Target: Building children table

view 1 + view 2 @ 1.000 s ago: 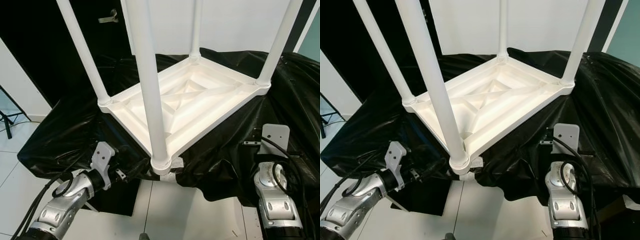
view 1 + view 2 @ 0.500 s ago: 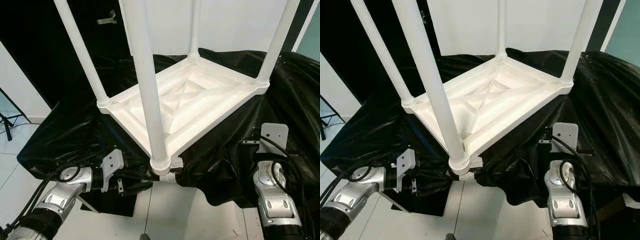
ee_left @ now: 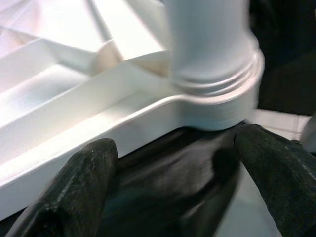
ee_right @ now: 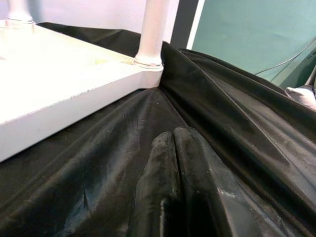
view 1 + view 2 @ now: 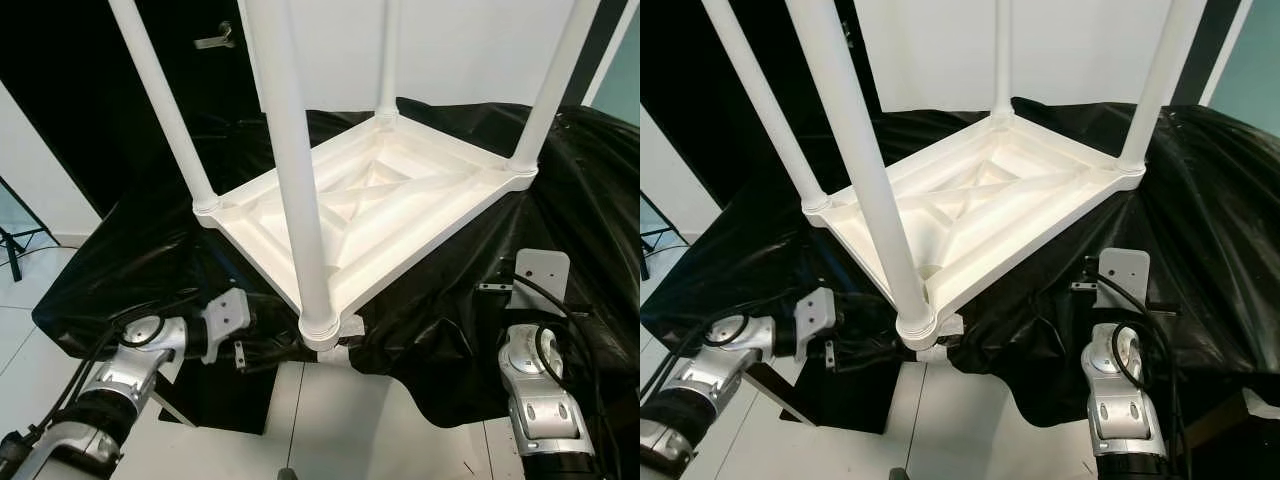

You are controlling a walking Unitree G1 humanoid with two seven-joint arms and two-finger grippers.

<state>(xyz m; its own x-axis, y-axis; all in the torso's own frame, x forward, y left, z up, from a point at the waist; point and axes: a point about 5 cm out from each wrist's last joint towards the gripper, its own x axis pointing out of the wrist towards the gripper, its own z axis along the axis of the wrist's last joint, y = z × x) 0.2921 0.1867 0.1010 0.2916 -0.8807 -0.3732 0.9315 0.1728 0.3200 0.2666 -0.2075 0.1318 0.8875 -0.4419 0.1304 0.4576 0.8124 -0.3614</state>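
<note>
The white children's table (image 5: 385, 215) lies upside down on the counter (image 5: 130, 270), which is draped in black sheet (image 5: 590, 190). All four legs stand up from its corners, so the assembly looks close to done; judging from this, what remains is checking that the legs are tight and turning the table upright. The near leg (image 5: 295, 190) sits in its corner socket at the counter's front edge. The left gripper (image 3: 173, 182) reaches in just under that corner, fingers spread, holding nothing. The right gripper (image 4: 173, 168) rests low over the sheet beside the table's right edge, fingers pressed together and empty
</note>
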